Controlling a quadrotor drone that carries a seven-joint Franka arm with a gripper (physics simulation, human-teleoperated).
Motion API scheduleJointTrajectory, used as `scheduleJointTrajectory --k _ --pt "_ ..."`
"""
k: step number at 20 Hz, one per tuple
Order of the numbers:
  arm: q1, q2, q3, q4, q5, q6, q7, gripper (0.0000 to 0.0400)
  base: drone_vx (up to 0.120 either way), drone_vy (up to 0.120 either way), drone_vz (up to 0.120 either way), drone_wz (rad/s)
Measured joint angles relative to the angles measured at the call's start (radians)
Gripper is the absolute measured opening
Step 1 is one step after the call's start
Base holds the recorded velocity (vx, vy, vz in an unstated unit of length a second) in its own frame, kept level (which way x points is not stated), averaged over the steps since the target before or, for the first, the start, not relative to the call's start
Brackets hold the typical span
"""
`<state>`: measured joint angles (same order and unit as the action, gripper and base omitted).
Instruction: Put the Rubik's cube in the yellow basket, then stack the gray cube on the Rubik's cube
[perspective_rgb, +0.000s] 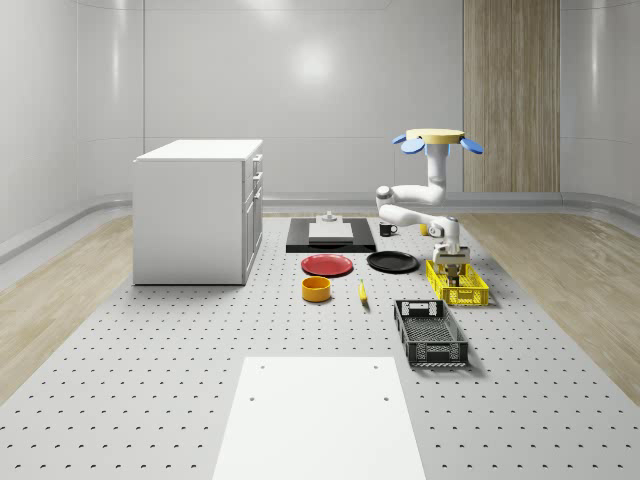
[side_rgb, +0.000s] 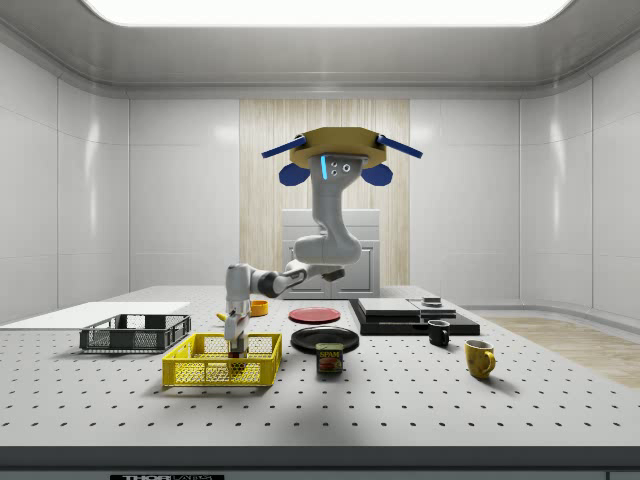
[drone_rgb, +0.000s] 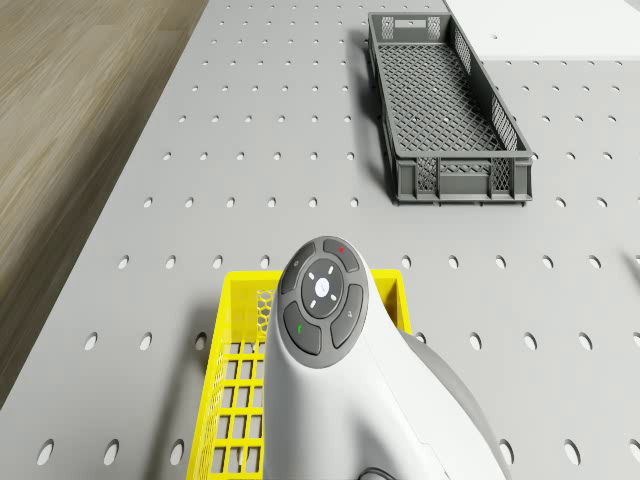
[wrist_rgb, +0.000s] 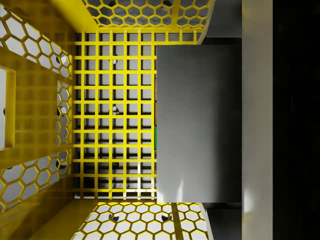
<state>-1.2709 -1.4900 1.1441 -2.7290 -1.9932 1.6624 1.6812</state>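
Yellow mesh walls of the yellow basket (perspective_rgb: 457, 284) make the landmark. Going from the whole-scene view's left: well to the basket's left lie the orange bowl (perspective_rgb: 316, 289) and red plate (perspective_rgb: 327, 265), nearer it the black plate (perspective_rgb: 392, 262), and just in front of it the dark gray crate (perspective_rgb: 431, 333). The drone (perspective_rgb: 436, 140) hovers behind and above the basket, its arm reaching down so the gripper (side_rgb: 237, 345) hangs inside it. In the wrist view the gray cube (wrist_rgb: 198, 122) sits directly below the jaws, held between them it seems — a thin orange-and-green sliver at its edge is probably the Rubik's cube (wrist_rgb: 155, 137) beneath — so the coming move is straight down.
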Motion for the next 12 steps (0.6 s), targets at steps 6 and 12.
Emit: scheduleJointTrajectory --k 6,12 --pt "0.008 0.000 0.043 -0.017 0.039 -0.022 0.001 0.0381 0.000 0.000 0.000 0.000" --pt "0.014 -0.003 0.084 -0.031 0.078 -0.039 0.003 0.0396 0.000 0.000 0.000 0.000"
